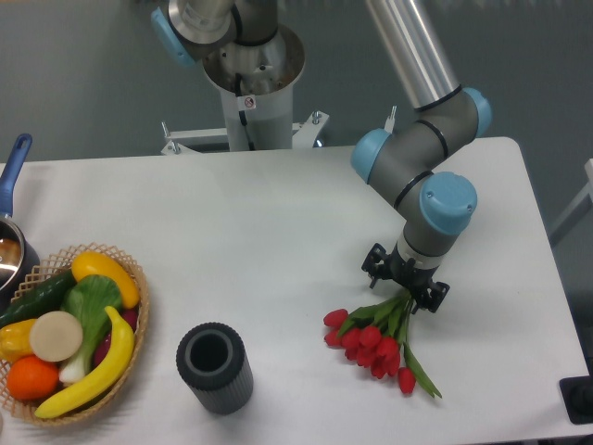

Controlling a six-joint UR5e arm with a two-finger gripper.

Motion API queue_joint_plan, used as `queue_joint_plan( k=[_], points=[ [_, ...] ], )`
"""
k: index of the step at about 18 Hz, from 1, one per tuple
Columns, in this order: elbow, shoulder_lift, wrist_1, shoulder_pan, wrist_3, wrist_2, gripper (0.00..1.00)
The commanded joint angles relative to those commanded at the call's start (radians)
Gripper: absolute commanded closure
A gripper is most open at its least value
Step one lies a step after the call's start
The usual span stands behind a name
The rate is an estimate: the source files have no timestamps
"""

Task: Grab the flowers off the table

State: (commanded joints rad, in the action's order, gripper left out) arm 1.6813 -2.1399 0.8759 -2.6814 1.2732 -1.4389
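Note:
The flowers [372,341], a bunch of red tulip buds with green stems and leaves, lie on the white table [278,213] at the front right. The buds point to the lower left and the stems run up to the right, under my gripper [405,289]. The gripper points straight down over the stem end, low and at the stems. Its black body and the blue-capped wrist are above the fingers, which are open, not closed on the stems. One long leaf sticks out to the lower right.
A black ribbed cylinder cup [215,367] stands upright at the front centre. A wicker basket [130,269] with bananas, an orange, a cucumber and a green leafy vegetable sits at the front left. A pot with a blue handle [13,167] is at the left edge. The arm's base [250,74] stands behind the table.

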Motion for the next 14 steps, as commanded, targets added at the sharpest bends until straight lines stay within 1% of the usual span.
queue_joint_plan(
  k=[1, 2, 4, 8, 11, 14],
  points=[
    [0.003, 0.002, 0.000, 0.000, -0.006, 0.000, 0.92],
    [0.002, 0.003, 0.002, 0.002, -0.009, 0.000, 1.00],
    [0.000, 0.015, 0.006, 0.000, -0.032, 0.000, 1.00],
    [0.000, 0.063, 0.017, 0.000, -0.098, 0.002, 1.00],
    [0.000, 0.115, 0.023, 0.000, -0.106, -0.005, 1.00],
    [-0.034, 0.158, 0.072, -0.020, -0.107, -0.009, 1.00]
  ],
)
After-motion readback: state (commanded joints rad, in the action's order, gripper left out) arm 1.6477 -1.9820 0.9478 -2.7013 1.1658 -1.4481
